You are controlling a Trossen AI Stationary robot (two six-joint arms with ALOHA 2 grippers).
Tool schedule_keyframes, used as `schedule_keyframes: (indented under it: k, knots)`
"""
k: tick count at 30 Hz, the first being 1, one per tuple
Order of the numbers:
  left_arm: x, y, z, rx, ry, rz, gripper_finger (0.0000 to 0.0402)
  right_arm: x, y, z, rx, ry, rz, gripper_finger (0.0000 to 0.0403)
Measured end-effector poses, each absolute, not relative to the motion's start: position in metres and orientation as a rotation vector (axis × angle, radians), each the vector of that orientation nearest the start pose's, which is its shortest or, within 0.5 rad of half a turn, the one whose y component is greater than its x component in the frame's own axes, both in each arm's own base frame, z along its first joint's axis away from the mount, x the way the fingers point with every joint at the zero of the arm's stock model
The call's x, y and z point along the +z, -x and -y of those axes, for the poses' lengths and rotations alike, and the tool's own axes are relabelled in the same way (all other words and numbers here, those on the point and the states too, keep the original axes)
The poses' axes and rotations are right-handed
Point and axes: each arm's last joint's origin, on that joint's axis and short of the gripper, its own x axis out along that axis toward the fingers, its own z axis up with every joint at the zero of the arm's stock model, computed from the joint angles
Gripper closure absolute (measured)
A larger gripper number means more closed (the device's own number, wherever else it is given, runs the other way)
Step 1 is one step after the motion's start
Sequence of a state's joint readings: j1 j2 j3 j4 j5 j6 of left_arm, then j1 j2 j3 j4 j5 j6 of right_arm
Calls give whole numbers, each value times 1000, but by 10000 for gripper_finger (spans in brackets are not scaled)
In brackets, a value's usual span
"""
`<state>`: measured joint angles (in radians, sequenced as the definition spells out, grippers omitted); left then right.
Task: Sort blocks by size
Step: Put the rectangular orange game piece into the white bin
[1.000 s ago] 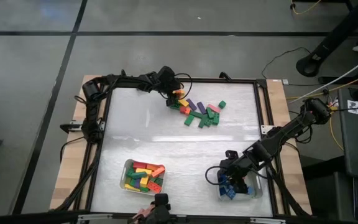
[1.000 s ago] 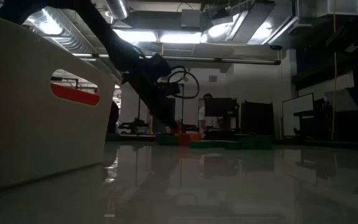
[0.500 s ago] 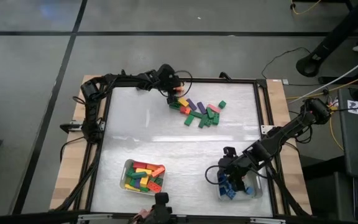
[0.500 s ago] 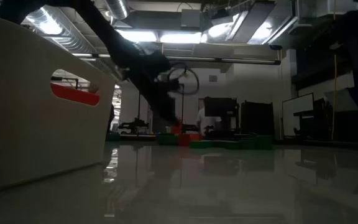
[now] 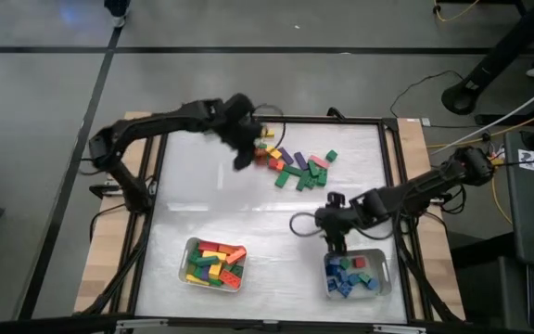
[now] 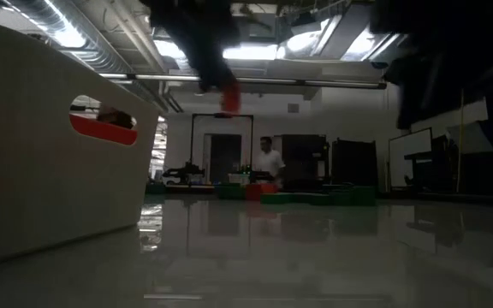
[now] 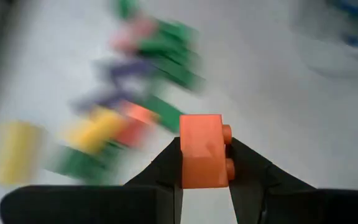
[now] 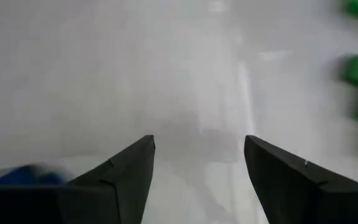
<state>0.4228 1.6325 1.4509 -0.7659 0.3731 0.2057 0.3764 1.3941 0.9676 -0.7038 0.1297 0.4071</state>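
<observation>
A pile of coloured studded blocks [image 5: 297,168] lies on the white table at the far middle. My left gripper [image 5: 241,158] hangs above the table just left of the pile, shut on an orange block [image 7: 201,151], which also shows in the low view [image 6: 229,98]. My right gripper [image 5: 332,243] is open and empty, above the far edge of the right tray [image 5: 383,278], which holds blue, green and red blocks. The left tray [image 5: 184,266] holds long yellow, red, green and orange blocks. My left gripper pinches the orange block by two opposite sides [image 7: 184,168] between its two fingers. The fingers point down at the table. The block is lifted clear of the table and the pile, its studs [image 7: 227,132] facing sideways.
A dark frame [image 5: 392,167] runs round the white table top. Bare table lies between the pile and the two trays. In the low view the left tray's pale wall [image 6: 50,145] stands close at the left; a person [image 6: 269,162] stands far behind the table.
My left gripper has taken the orange block from the pile's left end, lifted it clear and swung toward the table's left and near edges. My right gripper has moved level over the right tray toward the far edge, now empty.
</observation>
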Motion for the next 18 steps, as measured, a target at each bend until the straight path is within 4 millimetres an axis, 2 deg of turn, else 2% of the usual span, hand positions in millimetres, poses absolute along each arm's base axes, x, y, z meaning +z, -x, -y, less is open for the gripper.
schedule_keyframes:
  k: [4,11,14,18]
  knots:
    - [318,-300,-68,-195,278,-1028,323,228,-252,-66,-157,-79,-1106,155]
    - [317,-296,41,-418,240,-1187,319,226,-261,-23,-283,-103,-1118,155]
    - [312,-294,80,-479,179,-1207,312,221,-264,-9,-308,-93,-1141,155]
    - [306,-291,122,-459,132,-1211,309,213,-268,4,-293,-87,-1186,155]
